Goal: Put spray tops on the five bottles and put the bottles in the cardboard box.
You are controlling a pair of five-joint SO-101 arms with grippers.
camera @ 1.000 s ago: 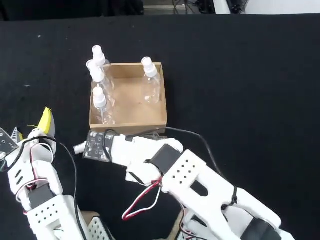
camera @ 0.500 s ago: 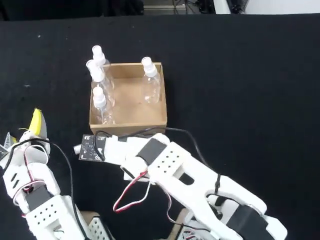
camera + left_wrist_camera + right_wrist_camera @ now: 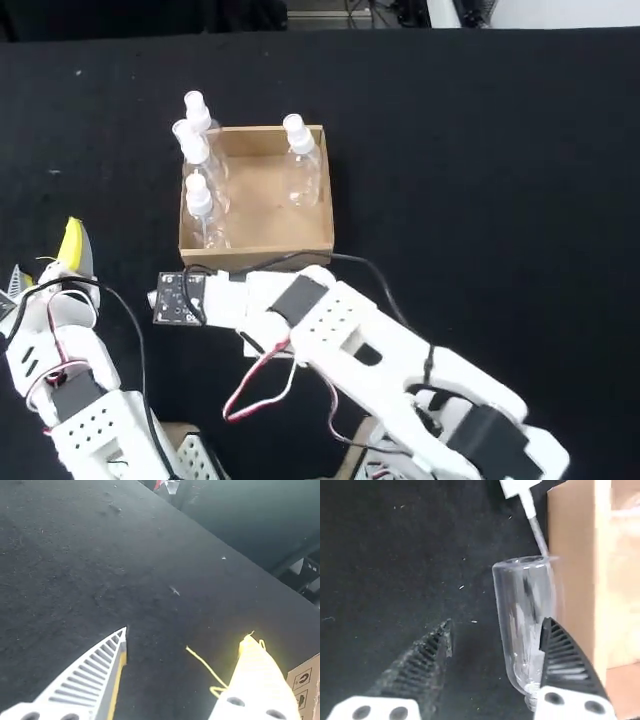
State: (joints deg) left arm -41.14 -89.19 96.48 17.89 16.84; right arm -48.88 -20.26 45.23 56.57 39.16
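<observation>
The cardboard box [image 3: 258, 250] holds several upright clear bottles with white spray tops, three along its left wall [image 3: 198, 200] and one at the far right corner [image 3: 300, 150]. Another clear bottle [image 3: 522, 625] lies on the black table against the box's outer wall [image 3: 572, 570]. A white spray top [image 3: 516, 486] lies beyond its flat base, with its tube [image 3: 536, 527] reaching to the base. My right gripper [image 3: 497, 625] is open around this bottle, one black finger [image 3: 560, 650] beside it. My left gripper [image 3: 185, 640] is open over bare table, at the lower left [image 3: 72, 243].
The right arm [image 3: 330, 320] lies across the table in front of the box, its wrist board [image 3: 178, 298] covering the lying bottle from above. The spray top's white tip [image 3: 153, 297] pokes out beside it. A box corner [image 3: 305, 680] shows by the left gripper.
The right arm has slid left along the front of the box. The left arm drew back to the left about a second ago and has held still since.
</observation>
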